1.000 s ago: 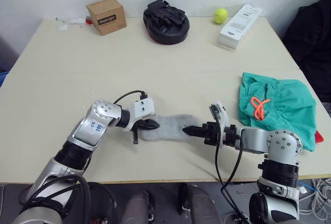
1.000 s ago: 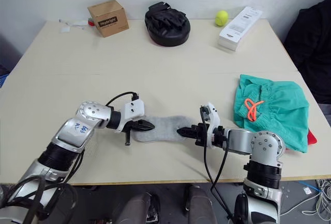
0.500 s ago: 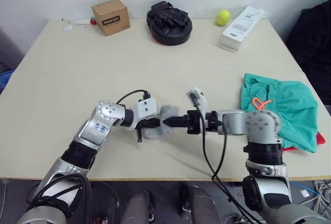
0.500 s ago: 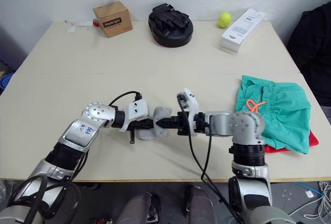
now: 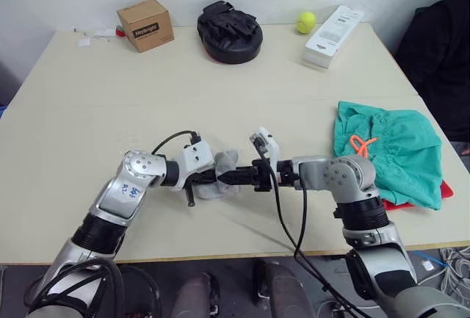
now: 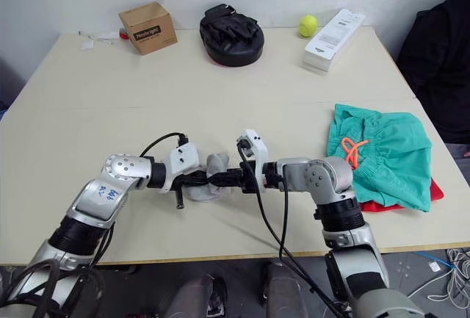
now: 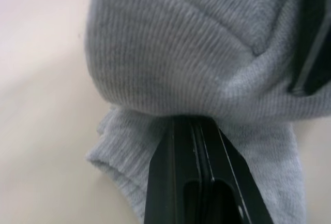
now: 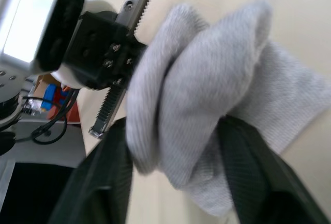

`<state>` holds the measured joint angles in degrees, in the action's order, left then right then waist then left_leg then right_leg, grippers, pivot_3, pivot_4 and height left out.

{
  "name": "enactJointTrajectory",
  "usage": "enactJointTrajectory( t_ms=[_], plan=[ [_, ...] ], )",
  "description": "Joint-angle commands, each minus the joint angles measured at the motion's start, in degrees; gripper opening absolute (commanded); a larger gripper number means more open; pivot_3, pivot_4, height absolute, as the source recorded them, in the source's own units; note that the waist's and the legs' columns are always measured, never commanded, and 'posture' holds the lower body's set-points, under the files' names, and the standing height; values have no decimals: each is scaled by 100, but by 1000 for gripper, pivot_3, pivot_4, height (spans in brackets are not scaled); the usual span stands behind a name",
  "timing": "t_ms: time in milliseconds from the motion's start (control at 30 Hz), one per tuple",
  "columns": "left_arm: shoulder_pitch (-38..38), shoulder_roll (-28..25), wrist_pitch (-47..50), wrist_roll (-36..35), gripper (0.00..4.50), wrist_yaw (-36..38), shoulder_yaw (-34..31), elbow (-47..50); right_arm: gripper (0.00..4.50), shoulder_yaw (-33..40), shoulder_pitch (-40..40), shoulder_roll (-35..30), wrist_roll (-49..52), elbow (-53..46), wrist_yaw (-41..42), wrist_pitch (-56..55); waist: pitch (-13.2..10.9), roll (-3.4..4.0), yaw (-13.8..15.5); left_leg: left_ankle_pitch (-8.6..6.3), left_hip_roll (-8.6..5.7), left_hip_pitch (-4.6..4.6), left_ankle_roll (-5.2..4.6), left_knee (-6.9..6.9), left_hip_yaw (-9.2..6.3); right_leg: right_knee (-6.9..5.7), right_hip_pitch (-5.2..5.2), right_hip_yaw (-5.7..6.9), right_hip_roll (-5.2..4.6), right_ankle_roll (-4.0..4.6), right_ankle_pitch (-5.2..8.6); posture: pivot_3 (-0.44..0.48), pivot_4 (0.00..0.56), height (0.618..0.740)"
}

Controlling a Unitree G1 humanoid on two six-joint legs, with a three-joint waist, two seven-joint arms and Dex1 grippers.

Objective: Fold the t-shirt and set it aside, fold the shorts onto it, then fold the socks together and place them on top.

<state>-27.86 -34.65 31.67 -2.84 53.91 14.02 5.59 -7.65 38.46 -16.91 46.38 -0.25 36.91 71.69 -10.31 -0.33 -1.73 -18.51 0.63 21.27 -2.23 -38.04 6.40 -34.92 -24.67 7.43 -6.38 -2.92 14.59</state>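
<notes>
Left pincer clamps socks (image 5: 218, 175) (bunched).

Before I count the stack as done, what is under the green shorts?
A strip of the red t-shirt shows under the near edge of the shorts; how neatly it is folded is covered. The socks are not there: the left gripper holds them apart on the table.

Light: even, soft, bright overhead.
Shadows: faint on the table (image 5: 88, 127).
Focus: wrist close-ups blurred at the edges.
</notes>
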Motion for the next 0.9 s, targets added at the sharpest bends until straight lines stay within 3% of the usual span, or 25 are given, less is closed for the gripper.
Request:
enactJointTrajectory(
  t_ms=[33, 100, 267, 433, 767, 900],
  plan=[
    [174, -130, 297, -17, 0, -143, -142, 101, 3806, -139, -25, -28, 76, -297, 589, -318, 0, 0, 0, -1, 0, -1, 0, 0, 1, 2, 1, 0, 0, 0, 0, 0, 150, 740],
    [181, -151, 326, -30, 0, -177, -151, 128, 4494, -300, 4, -73, -167, -243, 756, -620, 0, 0, 11, -1, 0, -1, 0, 0, 1, 4, 1, -1, 0, 0, 0, 0, 150, 740],
    [236, -257, 489, -158, 0, -290, -416, 368, 4494, -740, 116, -86, -964, 202, 1055, -1538, -2, 0, 8, -3, 0, 1, 6, 0, 1, 3, -4, -1, 0, 1, 0, 0, 150, 740],
    [583, -697, 851, -480, 0, -243, -1009, 1083, 4494, -933, 163, -109, -1321, 313, 1479, -2007, -5, -1, -5, -3, 0, 8, 13, 0, 3, 0, -14, -2, 0, 1, 1, 0, 150, 740],
    [919, -1099, 1636, -1611, 0, -166, -2220, 1831, 4494, -587, 238, -71, -1142, 5, 1864, -2080, -12, 1, 29, -7, 0, 21, 19, 2, -2, 17, -20, 0, -1, 2, 1, 0, 150, 740],
    [355, -1129, 1753, -1900, 0, -201, -2265, 1655, 3623, -372, 314, -103, -922, -116, 1959, -1907, -15, -1, 38, -8, 0, 22, 21, 2, -2, 14, -25, 0, -1, 2, 1, 0, 150, 740]
  ],
)
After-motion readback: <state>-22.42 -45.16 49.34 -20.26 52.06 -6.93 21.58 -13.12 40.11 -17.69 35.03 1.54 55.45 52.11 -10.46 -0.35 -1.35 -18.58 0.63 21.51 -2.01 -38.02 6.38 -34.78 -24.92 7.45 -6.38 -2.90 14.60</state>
